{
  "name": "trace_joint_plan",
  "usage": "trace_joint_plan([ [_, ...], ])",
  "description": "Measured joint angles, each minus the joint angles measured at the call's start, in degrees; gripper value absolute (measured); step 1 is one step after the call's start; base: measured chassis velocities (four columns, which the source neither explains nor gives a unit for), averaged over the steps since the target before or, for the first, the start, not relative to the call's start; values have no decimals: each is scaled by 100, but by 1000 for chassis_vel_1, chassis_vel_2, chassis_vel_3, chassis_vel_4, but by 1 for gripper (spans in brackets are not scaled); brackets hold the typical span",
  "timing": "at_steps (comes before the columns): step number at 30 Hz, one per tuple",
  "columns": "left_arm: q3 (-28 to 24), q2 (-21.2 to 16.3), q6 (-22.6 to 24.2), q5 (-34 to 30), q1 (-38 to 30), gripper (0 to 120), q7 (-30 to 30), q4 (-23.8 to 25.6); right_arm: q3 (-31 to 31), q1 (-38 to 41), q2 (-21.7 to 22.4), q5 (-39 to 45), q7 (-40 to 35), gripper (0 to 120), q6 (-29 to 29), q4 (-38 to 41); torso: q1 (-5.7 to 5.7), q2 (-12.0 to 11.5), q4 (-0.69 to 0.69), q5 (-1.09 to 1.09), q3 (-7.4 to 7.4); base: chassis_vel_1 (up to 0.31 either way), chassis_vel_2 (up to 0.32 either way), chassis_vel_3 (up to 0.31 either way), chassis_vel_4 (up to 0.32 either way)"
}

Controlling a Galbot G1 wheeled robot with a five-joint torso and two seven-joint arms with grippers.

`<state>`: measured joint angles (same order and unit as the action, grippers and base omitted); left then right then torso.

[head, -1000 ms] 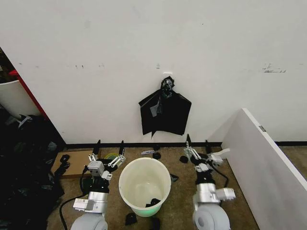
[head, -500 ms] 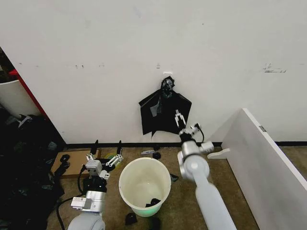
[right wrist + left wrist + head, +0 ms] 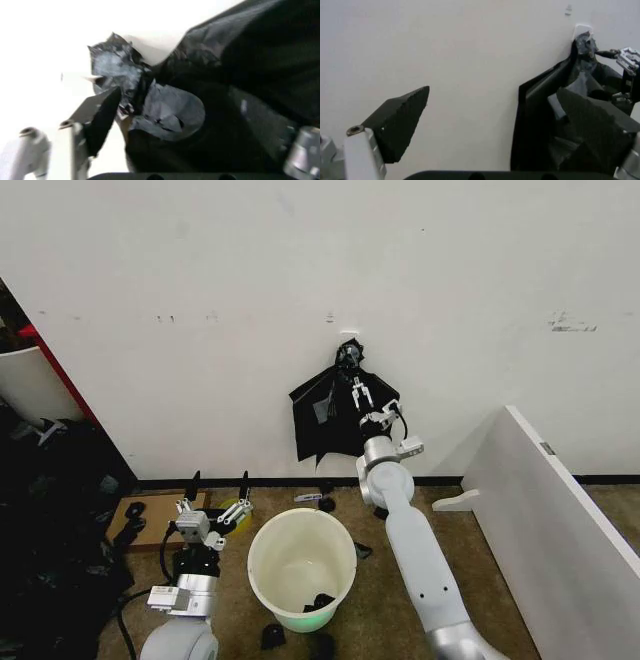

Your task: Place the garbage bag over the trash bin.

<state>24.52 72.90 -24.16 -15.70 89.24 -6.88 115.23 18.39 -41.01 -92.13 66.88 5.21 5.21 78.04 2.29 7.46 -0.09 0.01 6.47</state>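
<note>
At the left, the left gripper [image 3: 219,492] is waiting beside the bin [image 3: 301,568], well above the floor, its fingers spread wide and holding nothing; its wrist view is looking up between those fingers at the wall and the bundle [image 3: 570,123]. It is likely parked there to be ready at the rim once a bag arrives. The bin is standing upright on the floor between the two arms, its mouth bare, with a few dark scraps lying at its bottom, so no bag is over it yet. Above and just right of the bin, the bundle [image 3: 343,418] of black bags is hanging flat against the wall from a knot [image 3: 348,358] at its top, presumably pinned there so that one bag can be pulled off at a time. The right gripper [image 3: 361,393] is reaching up with its arm stretched toward the wall, its tips lying over the upper part of the bundle, just under the knot. In its wrist view one dark finger [image 3: 102,114] is sitting right against the crinkled, greyish knot [image 3: 117,77], with black film filling the space beside it. The fingers are looking parted, not clamped, and I cannot tell whether any film is caught between them. Farther right, a white board [image 3: 560,510] is leaning, well apart from the work.
</note>
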Motion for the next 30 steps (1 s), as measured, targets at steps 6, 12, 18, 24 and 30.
trace_joint_plan([
  [6,0,-30,-16,-6,7,100,-56,-50,-67,-33,0,-247,24,67,11,-107,-1,0,0,0,0,0,0,0,0],
  [12,-9,-43,-18,3,-19,100,-76,-64,-169,-81,-19,-376,95,60,48,-42,-1,0,1,0,0,0,0,0,0],
  [18,-3,-42,-22,21,-5,100,-81,-70,-188,-66,-14,-393,130,59,72,73,-1,0,0,0,0,0,0,0,0],
  [24,10,-13,-35,37,10,100,-118,-86,-209,-7,-9,-527,156,54,97,3,-1,0,0,0,0,0,0,0,0],
  [30,2,32,-43,83,2,100,-197,-116,-261,-59,-8,-602,156,34,103,3,-1,0,1,0,0,0,0,0,0],
])
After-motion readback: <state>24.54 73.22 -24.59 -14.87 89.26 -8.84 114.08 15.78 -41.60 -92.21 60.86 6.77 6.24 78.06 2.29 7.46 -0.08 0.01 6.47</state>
